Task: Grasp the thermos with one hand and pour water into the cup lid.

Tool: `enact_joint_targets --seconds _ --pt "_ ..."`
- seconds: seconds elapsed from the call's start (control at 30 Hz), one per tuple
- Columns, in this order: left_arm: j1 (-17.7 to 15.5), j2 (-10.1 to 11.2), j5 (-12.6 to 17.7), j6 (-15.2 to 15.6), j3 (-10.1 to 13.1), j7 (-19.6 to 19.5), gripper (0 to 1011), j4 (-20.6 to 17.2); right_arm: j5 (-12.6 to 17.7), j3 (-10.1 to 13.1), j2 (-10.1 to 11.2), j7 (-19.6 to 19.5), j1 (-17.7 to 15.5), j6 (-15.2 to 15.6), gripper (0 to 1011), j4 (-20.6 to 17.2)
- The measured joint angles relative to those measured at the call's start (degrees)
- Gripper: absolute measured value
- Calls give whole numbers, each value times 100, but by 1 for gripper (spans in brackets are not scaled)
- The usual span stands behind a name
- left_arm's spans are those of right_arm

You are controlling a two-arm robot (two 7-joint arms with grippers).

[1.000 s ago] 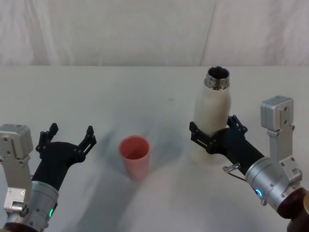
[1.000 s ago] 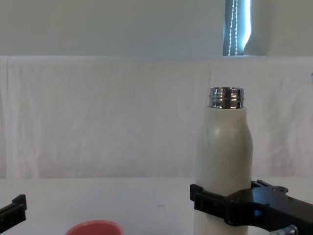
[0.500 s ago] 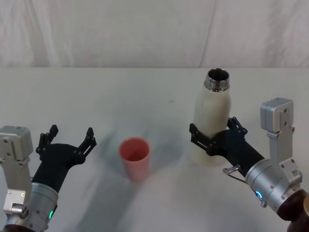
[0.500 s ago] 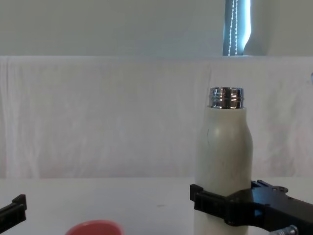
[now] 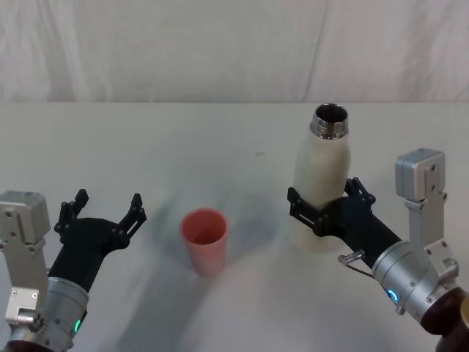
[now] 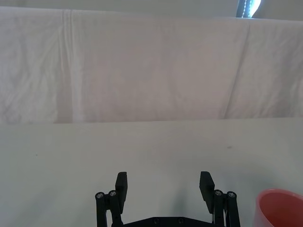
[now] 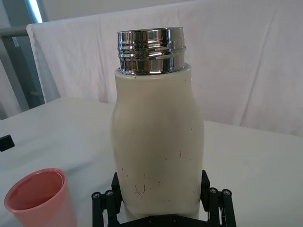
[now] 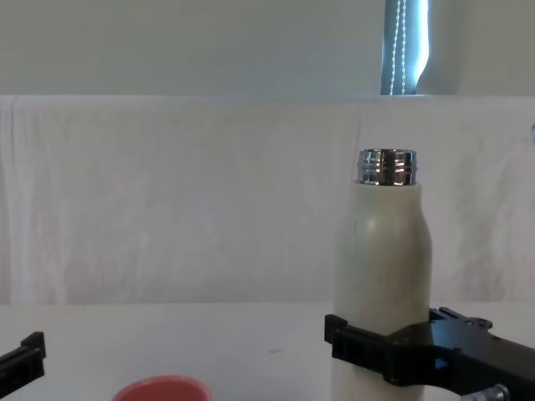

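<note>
1. Cream-white matte thermos [image 5: 321, 192] with open chrome neck, upright on the white table [image 5: 220, 139], right of centre.
2. Right gripper [image 5: 323, 206] clamped around its lower body, so grasp looks done.
3. Small pink-red cup lid [image 5: 204, 239] upright near the middle, apparently dry.
4. Left gripper [image 5: 101, 214] spread wide, idle beside the cup.
5. Still to do: lift, tilt, pour.

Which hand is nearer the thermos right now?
The right. The right hand has its fingers on either side of the thermos, low on its body. The left hand is open on the far side of the cup lid, well away from the bottle.
</note>
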Motion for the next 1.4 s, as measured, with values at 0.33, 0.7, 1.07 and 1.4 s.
enact_joint_targets --seconds 0.33,0.7,1.07,1.4 --pt "0 0 0 0 0 0 1001 0 85 -162 77 -112 175 -62 956 128" --pt "0 0 0 0 0 0 1001 0 144 -374 104 -201 501 -94 956 428" --pt "0 0 0 0 0 0 1001 0 198 -560 -26 -249 900 -117 956 856" --pt "0 0 0 0 0 0 1001 0 193 -647 -151 -327 1180 -99 955 1194"
